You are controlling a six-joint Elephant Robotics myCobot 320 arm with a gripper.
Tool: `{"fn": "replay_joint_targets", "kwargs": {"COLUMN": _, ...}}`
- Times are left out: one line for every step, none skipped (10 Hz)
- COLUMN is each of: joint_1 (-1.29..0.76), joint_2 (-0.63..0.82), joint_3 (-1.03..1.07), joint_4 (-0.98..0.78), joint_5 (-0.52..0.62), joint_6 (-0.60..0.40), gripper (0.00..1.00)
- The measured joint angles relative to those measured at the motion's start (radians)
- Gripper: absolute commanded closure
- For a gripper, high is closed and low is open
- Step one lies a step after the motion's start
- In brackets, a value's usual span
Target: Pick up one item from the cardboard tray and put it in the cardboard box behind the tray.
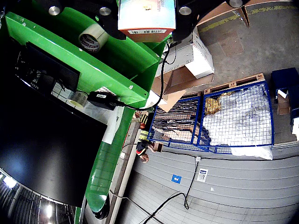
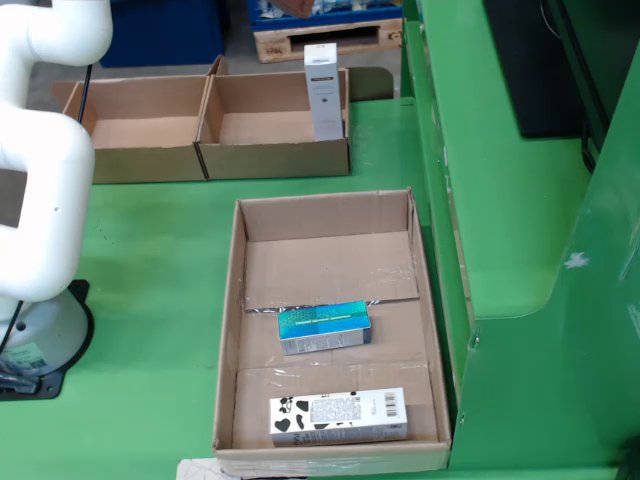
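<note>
Green tabletop fills the fixed view, where the cardboard tray (image 2: 425, 300) holds two cartons and the cardboard box (image 2: 275, 150) behind it has one standing upright. Only the gripper-mounted view shows the orange-edged carton (image 1: 146, 16) clamped in the gripper (image 1: 146, 23) at top centre. That carton may slip or land outside if released off-target; the fixed view hides it.

Green table (image 2: 150, 290), grey floor (image 1: 243, 186), perhaps concrete.

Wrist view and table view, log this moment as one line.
pincer: shut on carton, raised | tray: teal box, cow-print box | rear box: one white carton upright
</note>
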Motion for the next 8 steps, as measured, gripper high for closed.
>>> {"fn": "replay_joint_targets", "kwargs": {"joint_1": 0.018, "joint_2": -0.023, "joint_3": 0.002, "joint_4": 0.003, "joint_5": -0.008, "joint_6": -0.023, "gripper": 1.0}}
{"fn": "replay_joint_targets", "kwargs": {"joint_1": 0.058, "joint_2": -0.066, "joint_3": 0.002, "joint_4": 0.003, "joint_5": 0.0, "joint_6": -0.064, "gripper": 1.0}}
{"fn": "replay_joint_targets", "kwargs": {"joint_1": 0.121, "joint_2": -0.104, "joint_3": 0.0, "joint_4": 0.002, "joint_5": 0.0, "joint_6": -0.089, "gripper": 1.0}}
{"fn": "replay_joint_targets", "kwargs": {"joint_1": 0.16, "joint_2": -0.107, "joint_3": 0.0, "joint_4": 0.002, "joint_5": 0.0, "joint_6": -0.127, "gripper": 1.0}}
{"fn": "replay_joint_targets", "kwargs": {"joint_1": 0.195, "joint_2": -0.107, "joint_3": 0.0, "joint_4": 0.002, "joint_5": 0.0, "joint_6": -0.169, "gripper": 1.0}}
{"fn": "replay_joint_targets", "kwargs": {"joint_1": 0.213, "joint_2": -0.112, "joint_3": 0.0, "joint_4": 0.002, "joint_5": 0.0, "joint_6": -0.215, "gripper": 1.0}}
{"fn": "replay_joint_targets", "kwargs": {"joint_1": 0.228, "joint_2": -0.129, "joint_3": 0.0, "joint_4": 0.002, "joint_5": -0.003, "joint_6": -0.202, "gripper": 1.0}}
{"fn": "replay_joint_targets", "kwargs": {"joint_1": 0.245, "joint_2": -0.135, "joint_3": 0.0, "joint_4": 0.002, "joint_5": 0.0, "joint_6": -0.175, "gripper": 1.0}}
